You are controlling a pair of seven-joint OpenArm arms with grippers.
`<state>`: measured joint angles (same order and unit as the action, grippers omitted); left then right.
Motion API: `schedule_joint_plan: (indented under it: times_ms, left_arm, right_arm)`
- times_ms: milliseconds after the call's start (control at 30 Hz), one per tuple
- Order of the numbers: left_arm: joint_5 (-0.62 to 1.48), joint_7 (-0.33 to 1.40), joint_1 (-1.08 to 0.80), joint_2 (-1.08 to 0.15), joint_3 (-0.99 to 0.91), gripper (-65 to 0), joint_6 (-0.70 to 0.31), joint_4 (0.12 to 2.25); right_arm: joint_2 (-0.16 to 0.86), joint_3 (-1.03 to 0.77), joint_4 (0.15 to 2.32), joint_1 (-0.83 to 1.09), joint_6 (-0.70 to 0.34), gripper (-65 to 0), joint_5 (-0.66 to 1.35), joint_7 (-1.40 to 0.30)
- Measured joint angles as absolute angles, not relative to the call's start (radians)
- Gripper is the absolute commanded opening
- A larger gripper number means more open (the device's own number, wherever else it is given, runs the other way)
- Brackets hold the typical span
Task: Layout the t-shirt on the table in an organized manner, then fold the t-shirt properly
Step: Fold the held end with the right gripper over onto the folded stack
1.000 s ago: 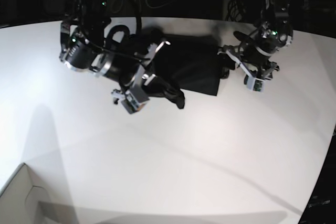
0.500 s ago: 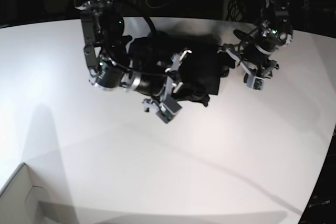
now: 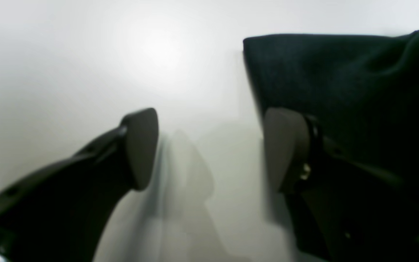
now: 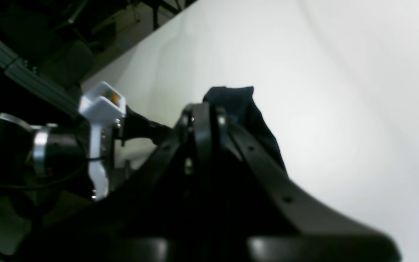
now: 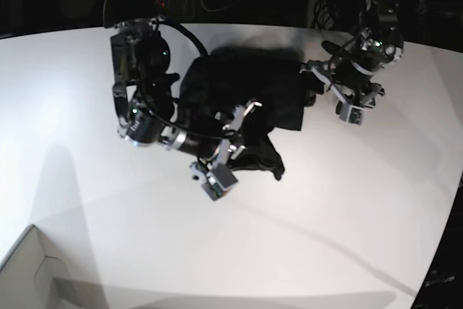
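Right, I see the smooth white table (image 5: pixel 325 208) carrying the soft black t-shirt (image 5: pixel 278 95), bunched, long axis running 3 to 9 o'clock; my right gripper (image 5: pixel 242 142) pinches its hem, my left gripper (image 5: pixel 322 86) gapes at its 3 o'clock edge

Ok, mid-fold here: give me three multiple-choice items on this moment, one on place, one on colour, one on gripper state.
1. Where does the left gripper sit?
A. at the t-shirt's edge
B. over the box corner
C. far off the table

2. What colour is the t-shirt?
A. red
B. black
C. white

3. How does the right gripper stand?
A. wide open, empty
B. shut on the t-shirt
C. out of view

Answers: 1 A, its fingers straddle bare table beside the cloth edge; 2 B, dark in every view; 3 B, black cloth hangs from the closed jaws.
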<state>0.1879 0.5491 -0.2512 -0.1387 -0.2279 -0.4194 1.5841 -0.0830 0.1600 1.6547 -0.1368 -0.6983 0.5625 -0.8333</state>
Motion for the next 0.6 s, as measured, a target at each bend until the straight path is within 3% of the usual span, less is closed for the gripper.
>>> schedule_joint_plan:
  times_ms: [167,600]
  left_arm:
    - [0.188,0.548,-0.251,-0.141,-0.228,-20.6,-0.419,1.584]
    - [0.187,0.546,-0.258,-0.15,-0.235,-20.6,-0.422,1.644]
  right_arm:
    - [-0.137,0.229,1.625,-0.118,-0.695,-65.0,0.56,-0.823]
    - [-0.133,0.298,1.407,-0.146,-0.692,-65.0,0.56,-0.674]
